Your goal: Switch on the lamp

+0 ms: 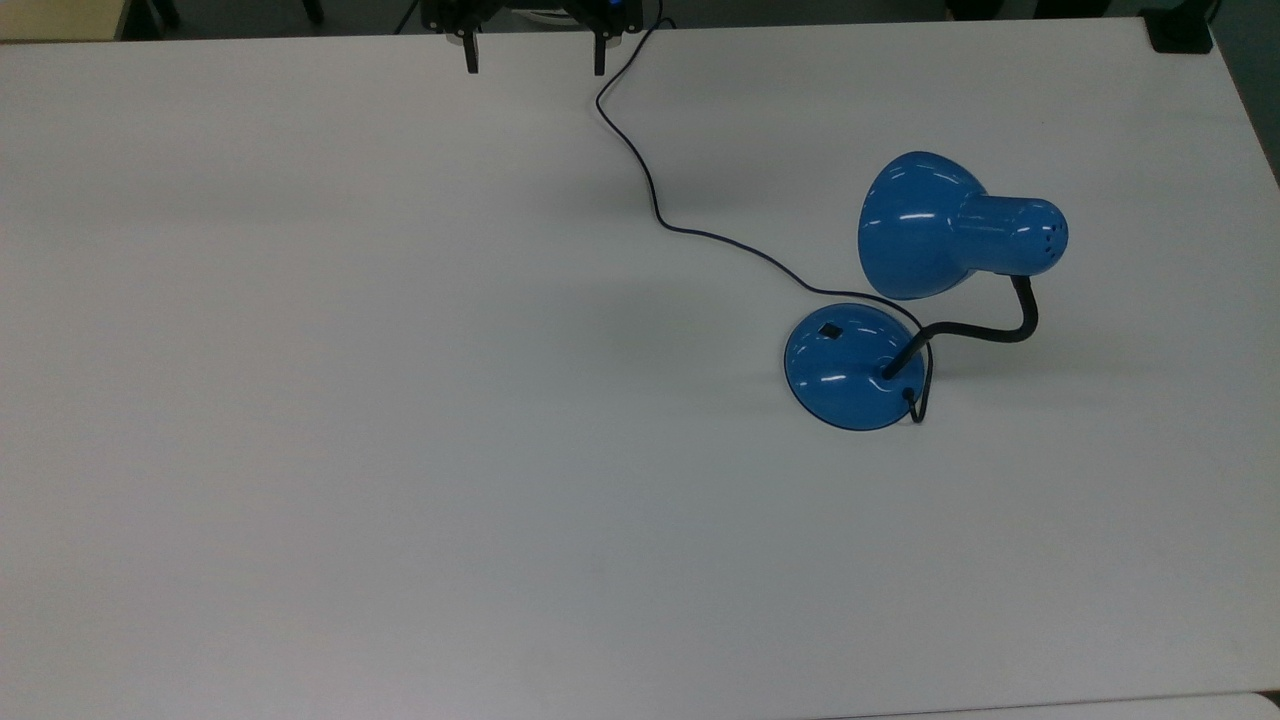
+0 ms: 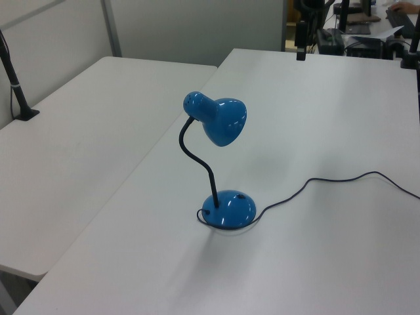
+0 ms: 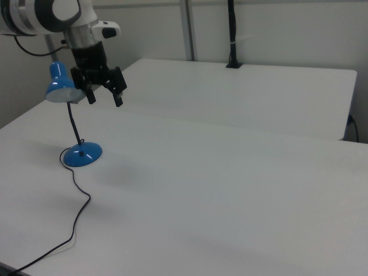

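Starting with the top view: my gripper (image 1: pixel 534 55) pokes in at the top edge, its two black fingertips (image 1: pixel 471 58) spread wide apart with nothing between them, above the far edge of the white table (image 1: pixel 400 400). The blue desk lamp (image 1: pixel 930 290) stands on the top view's right half, well apart from my gripper. Its round domed base (image 1: pixel 850 370) sits flat on the table with the small black switch (image 1: pixel 829 330) on its upper-left part. A black bendy neck (image 1: pixel 985 332) curves from the base up to the bell-shaped shade (image 1: pixel 925 228), which opens toward the top view's left. The thin dark cord (image 1: pixel 650 190) runs from the base in a wavy line up to the table's far edge, passing just beside my fingertip on the top view's right. Left view: the lamp (image 2: pixel 220 164) stands near the middle on the nearer of two white tables, base (image 2: pixel 230 210) down, shade (image 2: pixel 223 120) tilted toward the left view's right, cord (image 2: pixel 341 178) trailing off to the left view's right edge. Lamp looks unlit. Right view: my gripper (image 3: pixel 104 86) hangs wide open and empty below the white arm (image 3: pixel 52 14), seen just to the right view's right of the lamp's shade (image 3: pixel 60 86); contact with it I cannot tell. The base (image 3: pixel 82 155) sits below on the table, cord (image 3: pixel 75 218) winding toward the bottom edge.
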